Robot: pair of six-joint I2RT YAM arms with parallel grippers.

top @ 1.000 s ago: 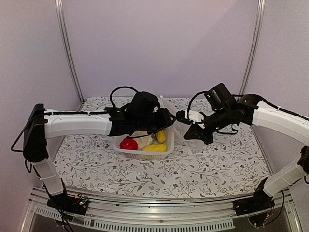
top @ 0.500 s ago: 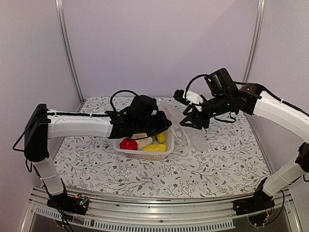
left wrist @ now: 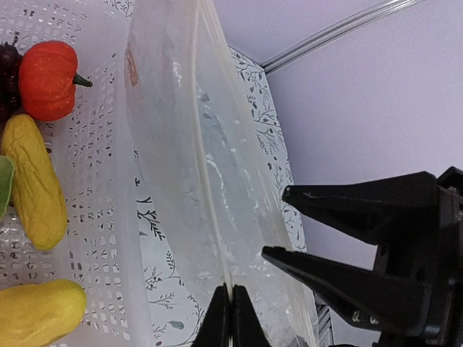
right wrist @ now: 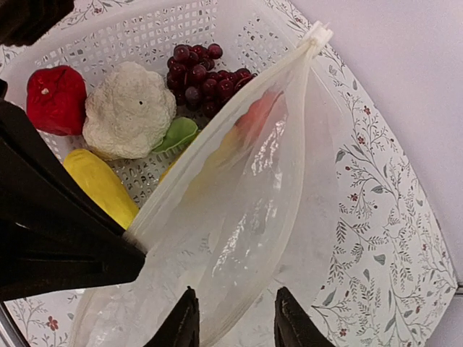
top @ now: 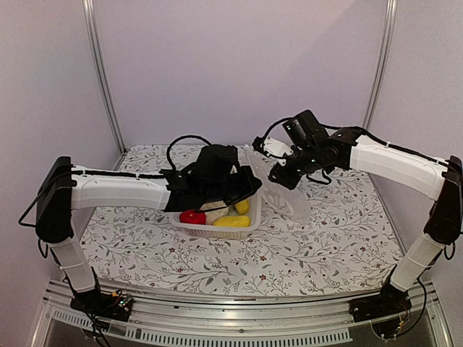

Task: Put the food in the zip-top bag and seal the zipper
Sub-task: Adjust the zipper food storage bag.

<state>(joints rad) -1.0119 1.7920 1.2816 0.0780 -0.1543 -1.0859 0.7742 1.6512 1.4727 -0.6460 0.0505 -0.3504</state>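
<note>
Left gripper (left wrist: 230, 318) clamped on the zipper (left wrist: 210, 181), bag (right wrist: 246, 210) held raised just beside the basket (right wrist: 145, 32), right gripper (right wrist: 235, 293) jaws apart at the bag's side, contact not discernible, pepper (right wrist: 54, 97), cauliflower (right wrist: 129, 108), grapes (right wrist: 202, 76), pumpkin (left wrist: 47, 79), yellow pieces (left wrist: 32, 191) lying in the basket.

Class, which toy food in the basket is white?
The cauliflower: lumpy and white, sitting between the red pepper and the dark grape bunch.
</note>
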